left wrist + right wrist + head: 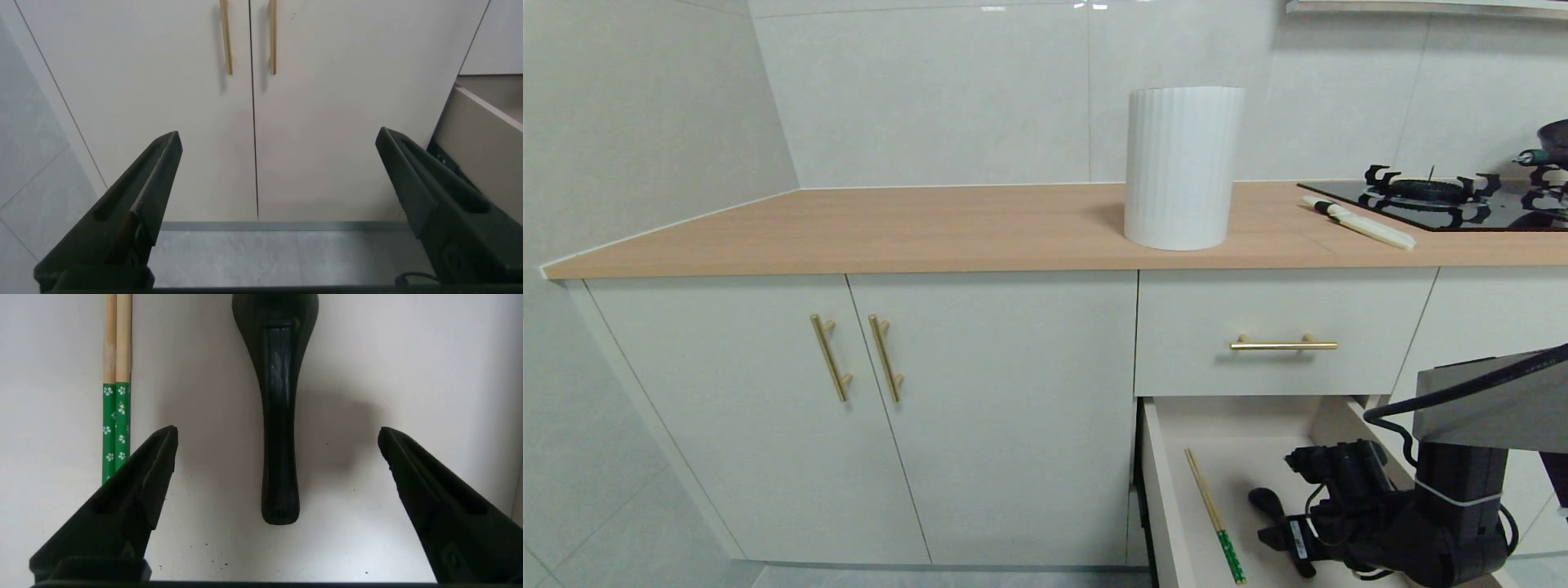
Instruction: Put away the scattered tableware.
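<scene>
Now right gripper (275,439) held wide apart over black spoon (279,392) beside chopsticks (116,376) in drawer (1164,490); left gripper (278,147) likewise spread.

The desk (931,233) is showing a matt wood-grain top. The canister (1183,167) is looking white, matt and ribbed. The handles (1284,345) are gleaming like brushed brass. In the matt drawer (1161,490), the chopsticks (1213,514) are showing bare wood with green painted ends, and the spoon (278,400) is looking dark with a faint sheen. The wall tiles (931,90) and hob (1445,208) are shining glossy. The left tool (278,137) and right tool (276,434) are looking matt black.
</scene>
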Controlling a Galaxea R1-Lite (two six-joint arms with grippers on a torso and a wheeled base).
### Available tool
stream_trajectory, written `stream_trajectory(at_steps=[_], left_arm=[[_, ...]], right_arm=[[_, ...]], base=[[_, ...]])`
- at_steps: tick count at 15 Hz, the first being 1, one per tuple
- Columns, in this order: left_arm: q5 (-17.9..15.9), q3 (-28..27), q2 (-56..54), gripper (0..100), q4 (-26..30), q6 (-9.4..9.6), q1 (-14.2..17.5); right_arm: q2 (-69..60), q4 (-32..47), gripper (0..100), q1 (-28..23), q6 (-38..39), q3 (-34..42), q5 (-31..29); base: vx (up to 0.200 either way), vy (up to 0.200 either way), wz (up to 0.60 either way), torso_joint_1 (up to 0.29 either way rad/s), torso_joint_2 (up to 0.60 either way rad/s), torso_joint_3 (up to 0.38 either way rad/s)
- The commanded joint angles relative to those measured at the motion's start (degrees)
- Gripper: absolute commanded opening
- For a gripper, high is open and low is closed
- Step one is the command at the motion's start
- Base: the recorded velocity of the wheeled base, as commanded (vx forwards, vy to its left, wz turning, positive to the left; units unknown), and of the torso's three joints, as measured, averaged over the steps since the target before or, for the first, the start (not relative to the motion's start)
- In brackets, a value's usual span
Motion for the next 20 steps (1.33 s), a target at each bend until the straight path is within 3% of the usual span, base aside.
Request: stream_trajectory(at_steps=[1,6,12,16,20], left_arm=[[0.01,0.01,0.07,100,-0.01,0.0,0.01],[0.01,0.01,0.07,100,-0.01,0.0,0.01],[0.01,0.01,0.07,100,-0.01,0.0,0.01],[0.01,0.01,0.07,100,0.08,0.0,0.01],[0.01,0.01,0.07,100,-0.01,0.0,0.01]], right_arm=[[-0.11,-0.09,100,0.03,-0.01,0.09,0.01],[-18.21,2.9,100,0.03,1.49,4.57,-0.34],[-41.68,23.73,100,4.25,1.49,2.82,-0.08],[-49.77,37.97,100,7.07,1.49,-0.79,0.01],[-50.82,40.17,100,7.68,1.49,-1.14,0.01]], base=[[0.0,0.0,0.0,0.0,0.0,0.0],[0.0,0.0,0.0,0.0,0.0,0.0],[0.0,0.0,0.0,0.0,0.0,0.0],[0.0,0.0,0.0,0.0,0.0,0.0],[0.0,0.0,0.0,0.0,0.0,0.0]])
